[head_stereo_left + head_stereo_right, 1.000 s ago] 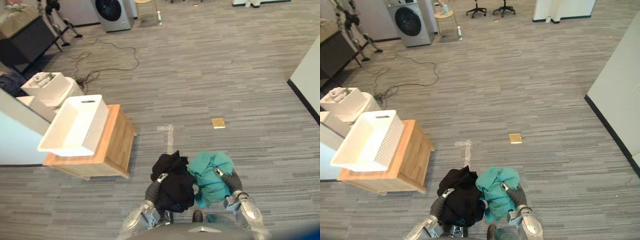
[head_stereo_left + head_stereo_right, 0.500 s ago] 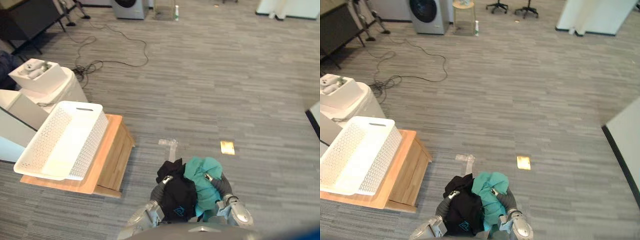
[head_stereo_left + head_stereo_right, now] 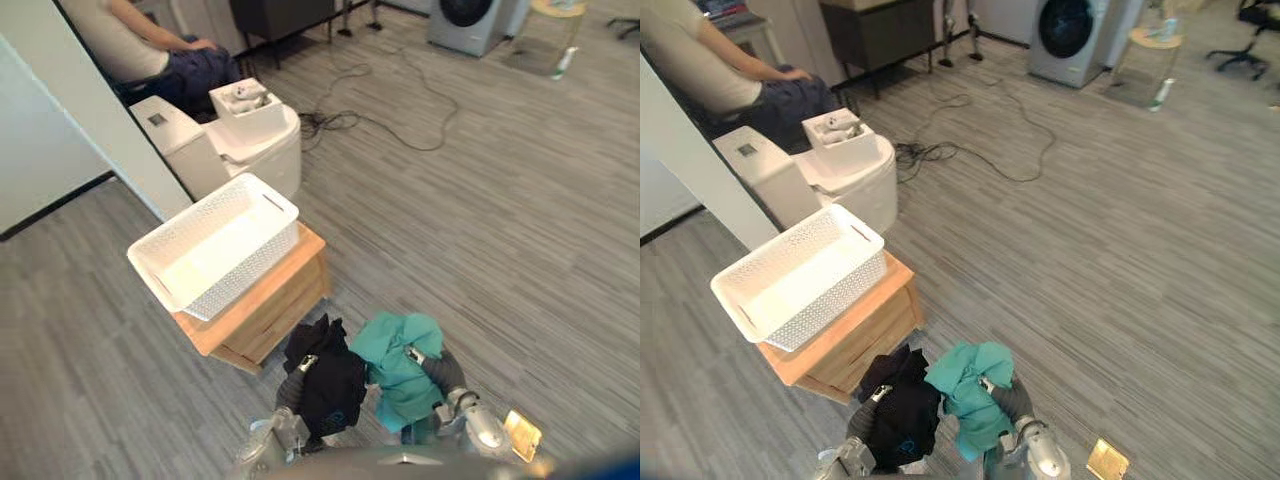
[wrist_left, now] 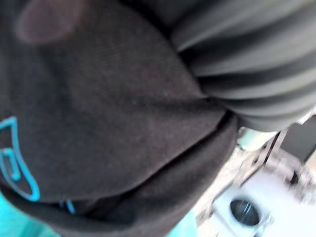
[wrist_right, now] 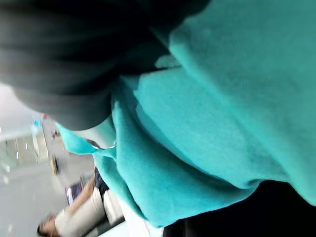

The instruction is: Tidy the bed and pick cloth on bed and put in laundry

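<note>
My left hand [image 3: 305, 364] is shut on a bunched black cloth [image 3: 330, 388] with a blue print, which also shows up close in the left wrist view [image 4: 98, 123]. Beside it, my right hand [image 3: 414, 355] is shut on a teal cloth [image 3: 395, 350], seen again in the right wrist view [image 5: 222, 123]. A silver digit shows over each cloth; the other fingers are buried in fabric. Both bundles hang low in front of me, touching each other. The white perforated laundry basket [image 3: 255, 265] stands on a low wooden table [image 3: 275, 305] just ahead and to the left, with nothing seen inside it.
Behind the basket stands a white rounded unit [image 3: 240, 150] with a small tray on top. A white partition [image 3: 90, 110] runs along the left, and a person [image 3: 150, 45] sits behind it. Cables [image 3: 390, 105] cross the floor; a washing machine [image 3: 470, 20] and stool [image 3: 1145, 60] stand far back.
The camera has swung left, so the whole picture shifted; the basket and table now sit close ahead of the hands. Both hands keep their cloths as before.
</note>
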Available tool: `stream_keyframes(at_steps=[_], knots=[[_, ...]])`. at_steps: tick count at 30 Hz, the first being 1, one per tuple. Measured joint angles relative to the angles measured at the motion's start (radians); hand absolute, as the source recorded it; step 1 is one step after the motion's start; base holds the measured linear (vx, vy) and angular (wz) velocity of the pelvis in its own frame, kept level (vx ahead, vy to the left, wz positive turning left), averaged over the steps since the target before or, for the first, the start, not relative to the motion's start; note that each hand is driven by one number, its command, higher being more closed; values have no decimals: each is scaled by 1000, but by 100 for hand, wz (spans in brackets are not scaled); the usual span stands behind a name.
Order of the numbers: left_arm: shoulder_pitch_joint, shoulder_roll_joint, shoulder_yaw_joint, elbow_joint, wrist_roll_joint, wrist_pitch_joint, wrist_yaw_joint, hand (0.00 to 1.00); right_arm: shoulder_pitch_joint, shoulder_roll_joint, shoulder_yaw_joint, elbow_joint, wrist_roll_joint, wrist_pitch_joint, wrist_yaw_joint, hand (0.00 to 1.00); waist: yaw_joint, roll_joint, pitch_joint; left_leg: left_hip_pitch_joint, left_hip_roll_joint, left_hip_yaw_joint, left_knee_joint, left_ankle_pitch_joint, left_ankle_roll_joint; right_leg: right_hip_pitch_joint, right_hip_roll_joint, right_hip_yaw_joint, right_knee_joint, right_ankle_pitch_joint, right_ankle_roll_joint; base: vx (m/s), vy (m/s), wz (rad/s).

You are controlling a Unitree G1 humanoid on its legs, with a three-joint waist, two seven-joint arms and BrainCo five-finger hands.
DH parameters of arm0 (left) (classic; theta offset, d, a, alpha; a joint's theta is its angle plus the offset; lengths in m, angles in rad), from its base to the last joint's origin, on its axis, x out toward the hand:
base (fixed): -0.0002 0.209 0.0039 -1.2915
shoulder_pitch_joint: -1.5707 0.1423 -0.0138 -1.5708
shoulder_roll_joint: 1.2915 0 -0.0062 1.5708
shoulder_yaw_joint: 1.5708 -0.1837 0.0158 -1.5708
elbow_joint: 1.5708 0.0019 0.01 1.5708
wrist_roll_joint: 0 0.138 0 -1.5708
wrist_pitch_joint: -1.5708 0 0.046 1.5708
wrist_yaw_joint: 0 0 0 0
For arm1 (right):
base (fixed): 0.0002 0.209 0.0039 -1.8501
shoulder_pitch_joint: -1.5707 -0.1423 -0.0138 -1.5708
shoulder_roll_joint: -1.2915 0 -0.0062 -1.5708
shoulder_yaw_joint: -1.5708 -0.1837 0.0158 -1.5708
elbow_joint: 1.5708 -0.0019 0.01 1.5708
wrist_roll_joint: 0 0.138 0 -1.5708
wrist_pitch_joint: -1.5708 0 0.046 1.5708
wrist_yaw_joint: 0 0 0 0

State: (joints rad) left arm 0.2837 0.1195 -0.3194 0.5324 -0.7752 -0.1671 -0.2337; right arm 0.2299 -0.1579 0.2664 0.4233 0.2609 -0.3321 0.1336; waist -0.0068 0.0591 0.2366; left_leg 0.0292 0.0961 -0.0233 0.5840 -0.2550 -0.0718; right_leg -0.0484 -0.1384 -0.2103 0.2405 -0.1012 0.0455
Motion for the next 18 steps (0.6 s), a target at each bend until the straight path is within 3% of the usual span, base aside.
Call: stream_keyframes(at_steps=[1, 4, 6, 7, 8, 10, 12, 18], knots=[[10, 0, 16, -30, 0, 0, -4, 100, 3, -12, 11, -13, 0, 1, 0, 100, 7, -11, 8, -52, 49, 99, 120, 27, 1, 73, 0, -54, -49, -5, -8, 194, -240, 129], [34, 1, 32, -62, 0, 0, -9, 100, -7, -12, 6, -51, 0, 1, 1, 100, 30, -8, 7, -119, 93, 285, 175, 21, 25, 169, -9, -134, -121, -16, -9, 187, -167, 85], [57, 1, 47, -89, 0, 0, -9, 100, -35, -9, 5, -55, -2, 1, 8, 100, 37, -7, 6, -135, 76, 390, 11, 44, 26, 207, -12, -167, -156, -15, -4, 198, -12, 48], [58, -4, 47, -89, 0, 1, -8, 100, -36, -12, -3, -56, -7, 1, 11, 100, 42, 3, 0, -130, 52, 434, -148, 109, 26, 215, -13, -186, -156, -15, 10, 213, 43, 39], [63, -9, 49, -87, 0, 1, -8, 100, -36, -10, -11, -53, -12, 2, 11, 100, 45, 6, -2, -117, 42, 473, -208, 117, 67, 219, -15, -192, -148, -15, 22, 346, 92, 52], [55, -19, 70, -90, 0, -1, -6, 100, -38, -2, -27, -54, -13, 10, 11, 100, 53, -26, -12, -68, -30, 488, -337, 159, 131, 237, -41, -214, -185, -2, 50, 286, 74, 52], [55, -18, 91, -86, 0, 0, -6, 100, -54, 2, -21, -53, -22, 10, 9, 100, 59, -42, -12, -63, -49, 480, -339, 158, 133, 271, -47, -223, -227, 9, 59, 193, 22, 30], [66, -19, 117, -87, 7, -4, -33, 100, -78, 3, -9, -58, -27, 12, 9, 100, 75, -51, -26, -5, -58, 489, -364, 151, 125, 322, -58, -221, -214, -6, 71, 104, -33, 6]])
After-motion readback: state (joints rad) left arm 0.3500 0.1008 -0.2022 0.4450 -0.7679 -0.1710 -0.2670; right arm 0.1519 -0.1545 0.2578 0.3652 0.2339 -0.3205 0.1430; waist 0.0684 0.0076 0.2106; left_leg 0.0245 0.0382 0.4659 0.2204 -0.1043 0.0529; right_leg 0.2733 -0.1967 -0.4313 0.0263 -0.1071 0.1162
